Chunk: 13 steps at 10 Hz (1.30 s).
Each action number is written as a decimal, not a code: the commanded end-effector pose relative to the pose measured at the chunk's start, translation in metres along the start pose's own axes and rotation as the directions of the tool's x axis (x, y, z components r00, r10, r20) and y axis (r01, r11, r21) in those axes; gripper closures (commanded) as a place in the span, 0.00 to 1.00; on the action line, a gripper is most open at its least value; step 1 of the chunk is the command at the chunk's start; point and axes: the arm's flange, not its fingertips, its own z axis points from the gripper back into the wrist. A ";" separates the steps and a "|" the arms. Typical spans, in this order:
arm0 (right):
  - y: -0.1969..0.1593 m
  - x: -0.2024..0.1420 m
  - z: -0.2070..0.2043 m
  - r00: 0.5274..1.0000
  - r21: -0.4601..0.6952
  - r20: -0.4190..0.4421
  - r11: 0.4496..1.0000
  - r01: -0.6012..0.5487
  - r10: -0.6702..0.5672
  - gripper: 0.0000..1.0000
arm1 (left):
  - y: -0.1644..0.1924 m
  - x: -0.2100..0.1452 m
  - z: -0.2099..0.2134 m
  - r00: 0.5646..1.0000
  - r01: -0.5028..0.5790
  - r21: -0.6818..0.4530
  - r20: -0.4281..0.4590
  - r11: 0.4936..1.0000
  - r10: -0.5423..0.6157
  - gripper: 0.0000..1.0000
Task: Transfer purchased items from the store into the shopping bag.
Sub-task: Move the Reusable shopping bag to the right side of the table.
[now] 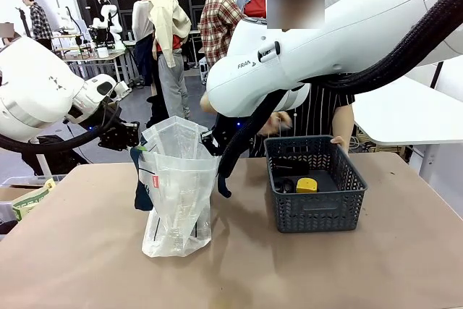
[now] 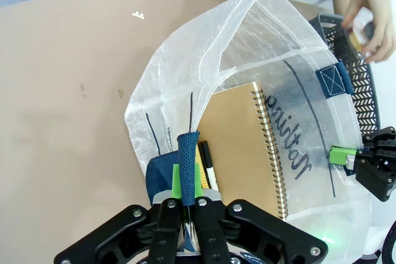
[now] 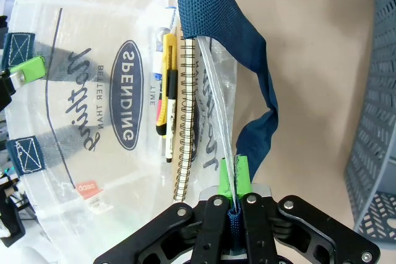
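- Nearest in the front view, the shopping bag (image 1: 177, 193) stands at centre-left of the frame on the brown table (image 1: 87, 251), its mouth spread open.
- In the left wrist view a spiral notebook (image 2: 238, 146) and a black pen (image 2: 209, 168) lie inside it. The right wrist view adds a yellow marker (image 3: 166, 78). Part of the job looks done.
- The left gripper (image 2: 187, 190), at the bottom of its frame, is clenched on one blue strap handle (image 2: 185, 153). The right gripper (image 3: 235, 183) pinches the other strap handle (image 3: 247, 60).
- Right of the bag, the basket (image 1: 318, 211) holds a yellow item (image 1: 307, 184) and some dark goods (image 1: 289, 168), which are yet to be moved.
- Farthest off, the person's hand (image 1: 278, 122) hovers over the basket's back rim, already holding a small item.
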 end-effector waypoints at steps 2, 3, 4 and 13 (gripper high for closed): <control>0.000 0.001 0.001 1.000 0.000 0.003 1.000 0.000 0.000 1.00 | 0.001 0.001 0.001 1.000 -0.001 0.000 0.003 1.000 0.001 1.00; 0.000 0.001 0.001 1.000 0.000 0.003 1.000 0.000 0.000 1.00 | 0.001 0.001 0.001 1.000 -0.001 0.000 0.003 1.000 0.001 1.00; 0.000 0.001 0.001 1.000 0.000 0.003 1.000 0.000 0.000 1.00 | 0.001 0.001 0.001 1.000 -0.001 0.000 0.003 1.000 0.001 1.00; 0.000 0.001 0.001 1.000 0.000 0.003 1.000 0.000 0.000 1.00 | 0.001 0.001 0.001 1.000 -0.001 0.000 0.003 1.000 0.001 1.00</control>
